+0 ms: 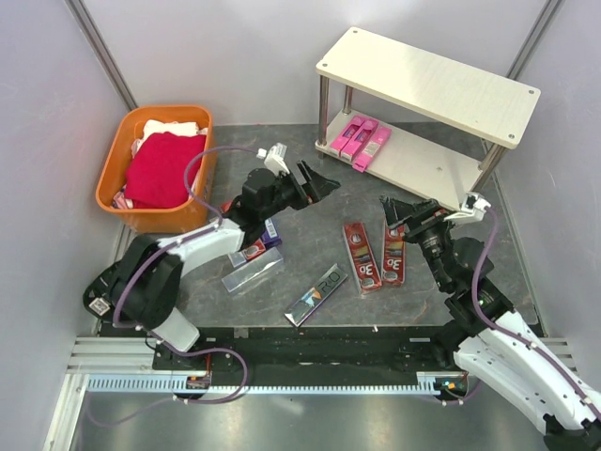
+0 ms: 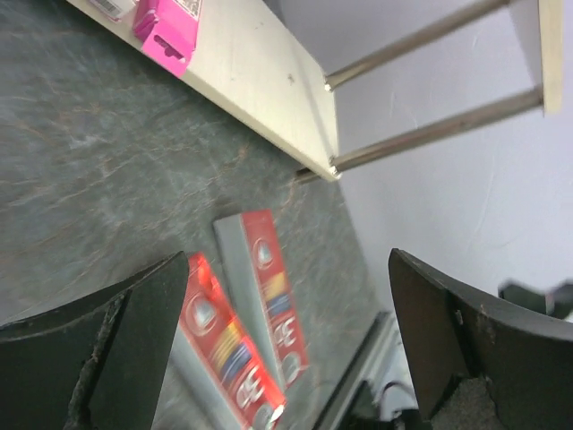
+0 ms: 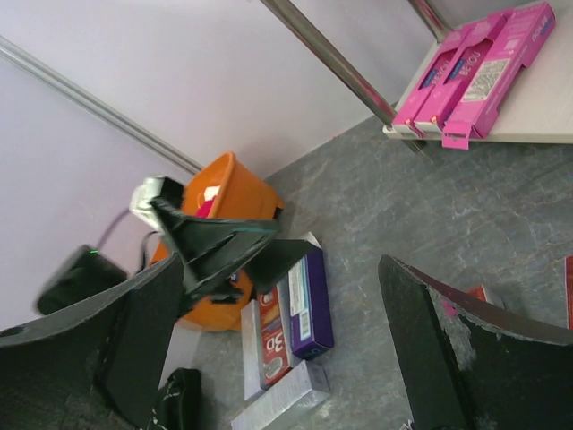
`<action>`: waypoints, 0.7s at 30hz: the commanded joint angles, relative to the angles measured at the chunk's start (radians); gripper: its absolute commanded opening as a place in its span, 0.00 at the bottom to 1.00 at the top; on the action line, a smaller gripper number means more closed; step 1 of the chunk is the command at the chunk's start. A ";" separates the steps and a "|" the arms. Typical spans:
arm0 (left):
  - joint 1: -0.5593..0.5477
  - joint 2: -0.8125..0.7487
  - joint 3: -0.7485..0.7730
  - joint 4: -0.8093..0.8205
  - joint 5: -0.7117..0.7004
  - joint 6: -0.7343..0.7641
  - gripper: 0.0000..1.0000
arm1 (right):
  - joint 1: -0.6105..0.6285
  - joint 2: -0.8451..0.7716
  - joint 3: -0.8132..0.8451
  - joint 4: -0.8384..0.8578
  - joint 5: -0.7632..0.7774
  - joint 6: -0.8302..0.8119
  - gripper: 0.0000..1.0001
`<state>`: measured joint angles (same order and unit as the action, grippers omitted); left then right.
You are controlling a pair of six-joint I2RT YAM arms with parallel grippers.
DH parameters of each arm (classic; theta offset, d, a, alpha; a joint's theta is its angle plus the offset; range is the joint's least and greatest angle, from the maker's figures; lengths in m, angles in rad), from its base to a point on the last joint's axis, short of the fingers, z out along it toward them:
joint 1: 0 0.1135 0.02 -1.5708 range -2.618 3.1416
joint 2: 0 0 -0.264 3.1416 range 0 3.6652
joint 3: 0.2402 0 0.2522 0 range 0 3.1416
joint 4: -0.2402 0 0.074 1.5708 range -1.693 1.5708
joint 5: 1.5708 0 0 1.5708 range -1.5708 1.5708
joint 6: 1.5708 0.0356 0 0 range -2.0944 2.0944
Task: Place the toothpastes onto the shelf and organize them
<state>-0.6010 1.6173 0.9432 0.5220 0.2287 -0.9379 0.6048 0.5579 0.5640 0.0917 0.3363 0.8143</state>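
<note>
Left gripper (image 1: 319,180) and right gripper (image 1: 410,214) both spread, empty; red cartons (image 1: 362,256) lie between them, nearer right.

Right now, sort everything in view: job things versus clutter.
Job: shelf, pink cartons, red cartons, silver cartons, purple carton.
Lying about: basket, red cloth, white cloth.
</note>
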 commanded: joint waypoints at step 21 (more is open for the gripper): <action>-0.289 -0.225 -0.132 -0.718 -0.269 0.521 1.00 | 0.003 0.234 0.022 0.108 -0.089 -0.017 0.98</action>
<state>-0.8490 1.3544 0.7841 -0.1547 0.0566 -0.4881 0.6048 0.7856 0.5640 0.1600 0.2577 0.8104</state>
